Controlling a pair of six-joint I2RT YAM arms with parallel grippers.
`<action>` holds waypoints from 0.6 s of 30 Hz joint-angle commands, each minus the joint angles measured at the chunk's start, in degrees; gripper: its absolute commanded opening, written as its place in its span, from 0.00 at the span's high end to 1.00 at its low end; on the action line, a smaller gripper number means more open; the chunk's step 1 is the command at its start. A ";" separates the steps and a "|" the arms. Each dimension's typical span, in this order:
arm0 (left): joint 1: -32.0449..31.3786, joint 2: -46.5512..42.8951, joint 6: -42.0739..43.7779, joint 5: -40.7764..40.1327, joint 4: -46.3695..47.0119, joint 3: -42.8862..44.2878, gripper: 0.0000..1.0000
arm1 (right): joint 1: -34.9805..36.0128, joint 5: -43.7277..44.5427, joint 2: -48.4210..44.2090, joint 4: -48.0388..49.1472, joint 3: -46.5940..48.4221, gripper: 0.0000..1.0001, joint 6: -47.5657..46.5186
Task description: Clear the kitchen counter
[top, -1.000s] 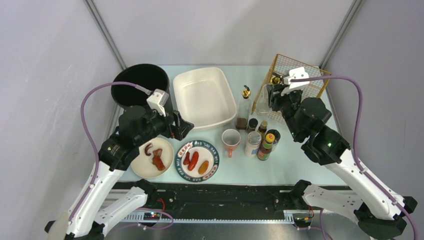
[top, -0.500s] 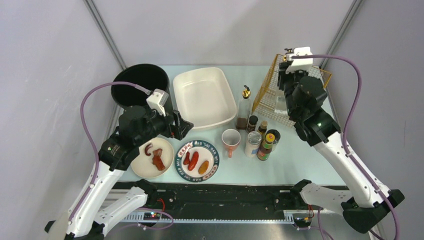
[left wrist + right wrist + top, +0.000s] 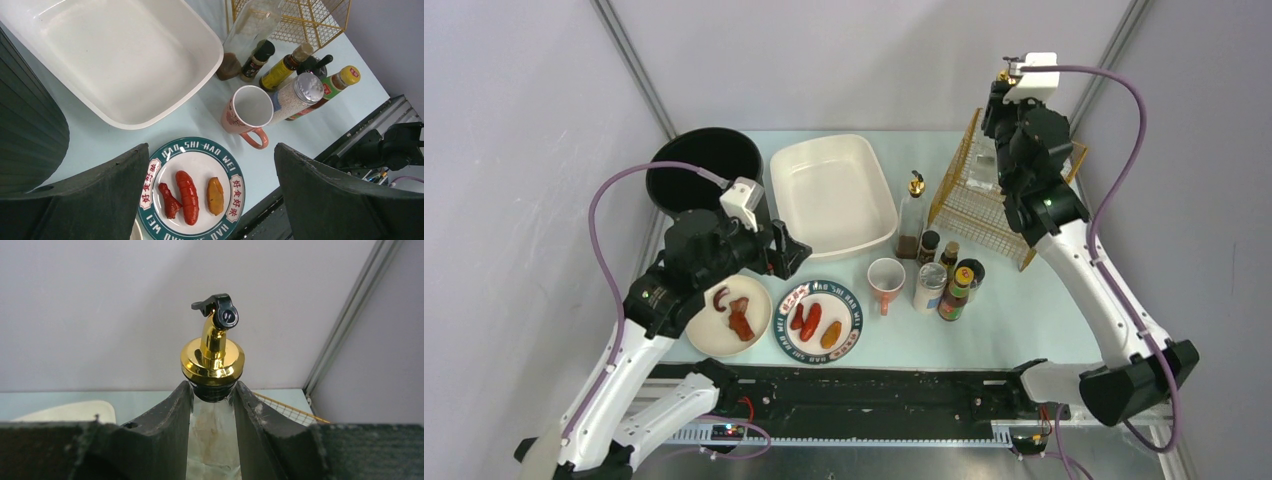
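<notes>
Stowing step: right tool [image 3: 212, 396] pinches a gold-spouted glass bottle [image 3: 212, 359] over the wire basket [image 3: 972, 203], likely needing upright lowering inside; left tool [image 3: 211, 152] hangs spread.

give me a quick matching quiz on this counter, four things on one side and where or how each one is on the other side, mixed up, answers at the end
Things
1. white tub
2. pink mug
3. green-rimmed plate
4. gold-spouted bottle in the right wrist view

States
A. carries three pieces of food
B. clamped in the right end effector
C. empty, beside the black pot
D. upright, next to the shaker jar

Pairs: 1-C, 2-D, 3-A, 4-B
</notes>
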 commanded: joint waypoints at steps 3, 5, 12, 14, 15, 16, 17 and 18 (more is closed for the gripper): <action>-0.09 0.53 1.96 0.52 0.98 0.53 0.02 | -2.17 -2.23 4.00 15.58 8.23 1.00 0.45; -0.09 0.79 1.98 0.75 0.95 0.44 0.02 | -2.63 -2.29 5.63 16.59 9.60 1.00 -0.04; -0.08 1.73 2.43 0.93 0.99 0.56 0.02 | -4.89 -2.84 10.99 19.27 14.07 1.00 0.16; -0.11 1.87 2.57 0.85 0.97 0.52 0.02 | -5.32 -3.00 12.47 19.60 15.29 1.00 0.17; -0.05 2.08 2.59 0.83 0.95 0.59 0.02 | -5.42 -2.98 12.97 20.04 15.59 1.00 0.08; -0.07 2.17 2.50 0.73 0.99 0.64 0.02 | -5.71 -2.92 13.91 20.46 16.32 1.00 0.11; -0.09 2.46 2.33 0.73 1.00 0.75 0.02 | -5.83 -2.89 14.35 20.54 16.76 1.00 0.08; -0.05 2.54 2.24 0.99 0.97 0.77 0.02 | -6.14 -2.92 15.29 20.76 17.58 1.00 0.02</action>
